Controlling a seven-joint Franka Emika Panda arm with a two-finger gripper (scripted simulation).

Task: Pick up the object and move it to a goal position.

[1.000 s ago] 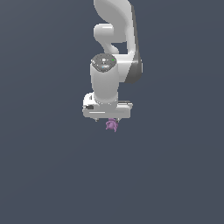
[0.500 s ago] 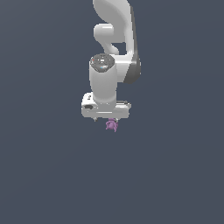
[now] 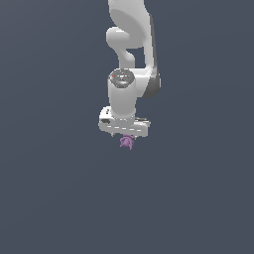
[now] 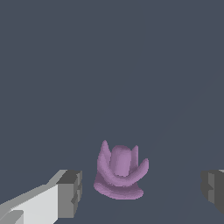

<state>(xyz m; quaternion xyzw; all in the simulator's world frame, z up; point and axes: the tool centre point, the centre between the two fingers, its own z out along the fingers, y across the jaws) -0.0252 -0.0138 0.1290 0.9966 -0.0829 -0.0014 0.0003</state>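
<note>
With the gripper [image 4: 140,188] spread wide and empty around the purple pronged lump [image 4: 120,173] — which sits between its fingertips, touching neither — the grasp step is in hand; next, closing squarely on it.

Both renders are evenly and rather dimly lit against a flat slate-grey backdrop. No cast shadows are seen on the ground in either view. The white arm [image 3: 130,94] is shaded softly, brighter on its upper faces and greyer on its side towards the exterior view's right, so light is taken to fall from above. No glare or lens distortion is seen. Edges are slightly soft and pixelated, most visibly on the purple object [image 4: 120,171] in the wrist view.
</note>
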